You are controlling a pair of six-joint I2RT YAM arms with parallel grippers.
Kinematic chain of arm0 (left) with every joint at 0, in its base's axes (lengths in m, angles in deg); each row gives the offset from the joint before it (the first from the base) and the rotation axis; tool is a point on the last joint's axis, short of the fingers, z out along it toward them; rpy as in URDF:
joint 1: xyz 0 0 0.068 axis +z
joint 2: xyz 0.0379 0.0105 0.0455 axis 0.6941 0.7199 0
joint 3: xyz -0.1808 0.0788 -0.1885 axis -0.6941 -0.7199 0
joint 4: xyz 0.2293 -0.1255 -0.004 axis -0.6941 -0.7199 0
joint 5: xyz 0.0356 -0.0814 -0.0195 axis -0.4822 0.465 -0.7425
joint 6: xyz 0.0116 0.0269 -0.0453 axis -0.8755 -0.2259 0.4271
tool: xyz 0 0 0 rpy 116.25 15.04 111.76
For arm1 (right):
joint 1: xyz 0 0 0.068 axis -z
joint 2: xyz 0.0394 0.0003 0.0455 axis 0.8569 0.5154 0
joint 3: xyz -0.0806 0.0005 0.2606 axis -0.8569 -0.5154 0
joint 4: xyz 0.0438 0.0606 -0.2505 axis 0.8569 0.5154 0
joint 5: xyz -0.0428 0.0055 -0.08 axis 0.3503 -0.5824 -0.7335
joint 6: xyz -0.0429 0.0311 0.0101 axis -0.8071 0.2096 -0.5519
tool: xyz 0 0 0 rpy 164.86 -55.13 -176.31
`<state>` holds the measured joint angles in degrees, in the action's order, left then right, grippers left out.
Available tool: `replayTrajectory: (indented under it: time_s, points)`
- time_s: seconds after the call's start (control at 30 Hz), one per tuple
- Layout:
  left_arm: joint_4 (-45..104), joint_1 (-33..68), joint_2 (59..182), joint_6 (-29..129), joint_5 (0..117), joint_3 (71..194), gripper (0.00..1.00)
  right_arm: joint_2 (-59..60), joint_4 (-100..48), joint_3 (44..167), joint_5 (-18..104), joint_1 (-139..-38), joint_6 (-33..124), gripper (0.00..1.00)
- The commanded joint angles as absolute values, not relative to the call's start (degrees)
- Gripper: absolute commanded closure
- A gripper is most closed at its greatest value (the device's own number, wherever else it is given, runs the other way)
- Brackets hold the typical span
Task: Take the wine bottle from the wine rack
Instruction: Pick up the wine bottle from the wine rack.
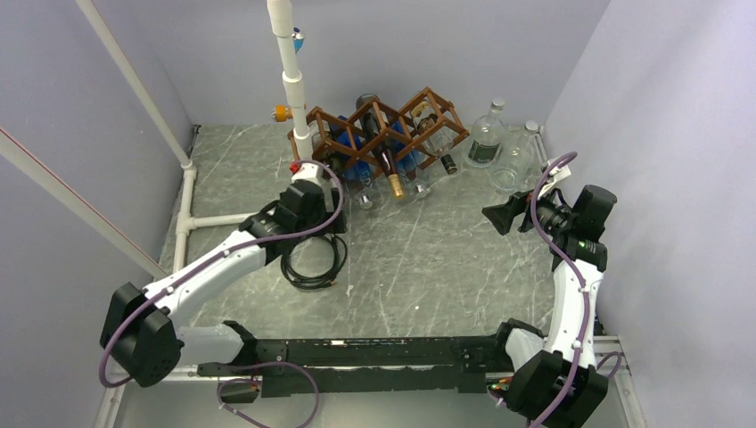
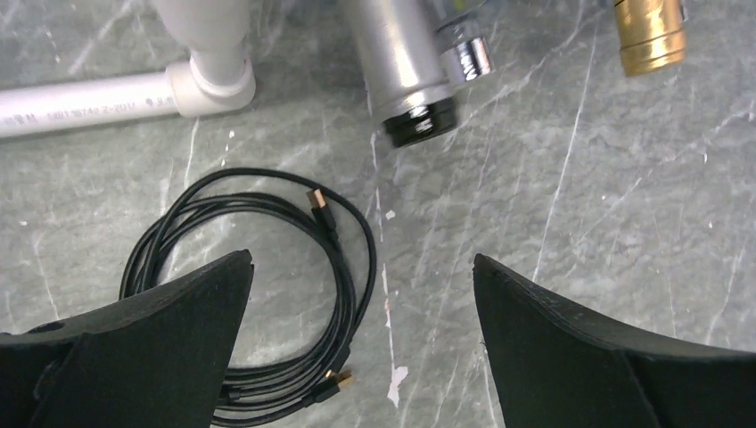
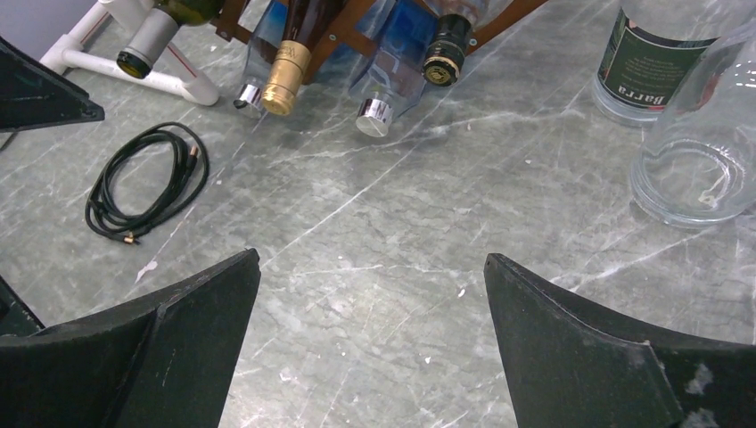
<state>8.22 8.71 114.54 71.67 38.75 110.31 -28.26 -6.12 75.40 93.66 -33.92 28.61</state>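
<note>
Left gripper (image 2: 361, 263), jaws wide and empty, extends low toward the wine rack (image 1: 385, 120). Right gripper (image 3: 372, 259), equally wide and empty, is raised on a bent arm well to the rack's right.

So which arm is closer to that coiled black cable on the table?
Left. The left tool hangs open right over the coiled black cable; the right tool is across the table, beside the clear bottle.

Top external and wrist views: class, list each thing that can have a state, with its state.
Left gripper: open, empty.
Right gripper: open, empty.
Wine rack: standing, loaded.
Gold-capped wine bottle: lying in rack, neck outward.
Labelled bottle: upright beside rack.
Clear bottle: upright beside rack.
Black cable: coiled.
</note>
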Motion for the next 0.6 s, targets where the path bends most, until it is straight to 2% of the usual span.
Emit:
replayTrajectory:
  time_s: [0.0, 0.27, 0.57]
  points:
    - [0.65, 2.22, 119.34, 75.88, 22.25, 120.69, 0.00, -28.21, -6.52, 77.49, 93.84, -33.92, 27.64, 0.00]
    - [-14.25, -5.92, 135.02, 79.66, 5.89, 140.13, 0.04, -28.21, -6.44, 77.48, 94.28, -34.10, 27.48, 0.00]
    - [-12.68, -5.78, 141.98, 80.05, -1.99, 146.93, 0.12, -28.38, -5.96, 77.65, 93.76, -34.72, 26.79, 0.00]
